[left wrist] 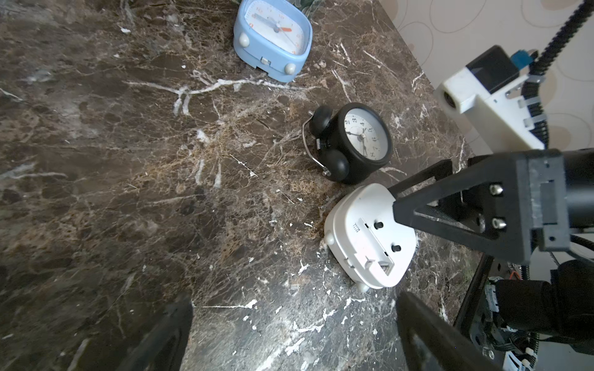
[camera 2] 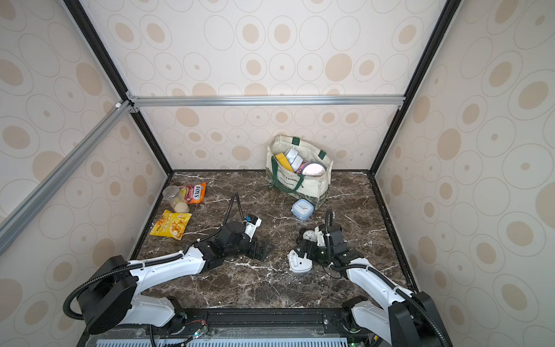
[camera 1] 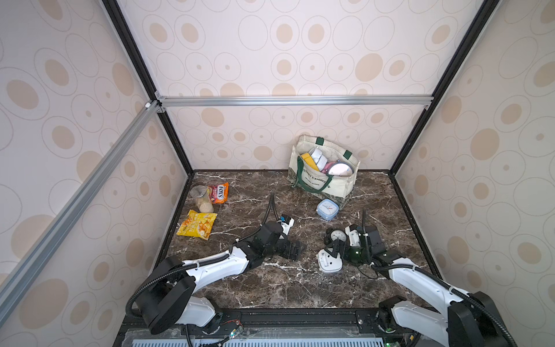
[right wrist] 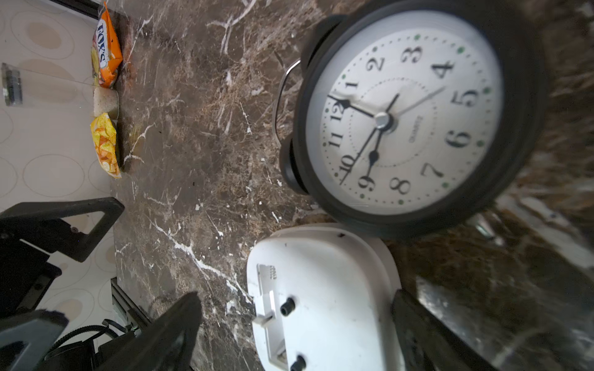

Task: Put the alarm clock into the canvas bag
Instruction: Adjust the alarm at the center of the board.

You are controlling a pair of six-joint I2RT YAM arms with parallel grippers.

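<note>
The cream canvas bag (camera 1: pixel 322 183) (camera 2: pixel 306 187) stands open at the back right, holding several things. Three alarm clocks are on the marble table. A blue square clock (camera 1: pixel 327 208) (left wrist: pixel 273 38) stands just in front of the bag. A black twin-bell clock (camera 1: pixel 337 235) (right wrist: pixel 414 119) is nearer. A white clock (camera 1: pixel 330 264) (right wrist: pixel 324 289) lies face down beside it. My right gripper (camera 1: pixel 330 251) (right wrist: pixel 297 321) is open low over the white clock, a finger on either side, one clear of its edge. My left gripper (camera 1: pixel 295 251) (left wrist: pixel 294 327) is open and empty over bare table, left of the clocks.
At the left wall are an orange sweets packet (camera 1: pixel 218 193), a clear jar (camera 1: pixel 202 198) and a yellow snack bag (camera 1: pixel 196 224). Inside the bag show a yellow box (camera 1: pixel 309 160) and a pink clock (camera 1: pixel 338 169). Patterned walls close in three sides.
</note>
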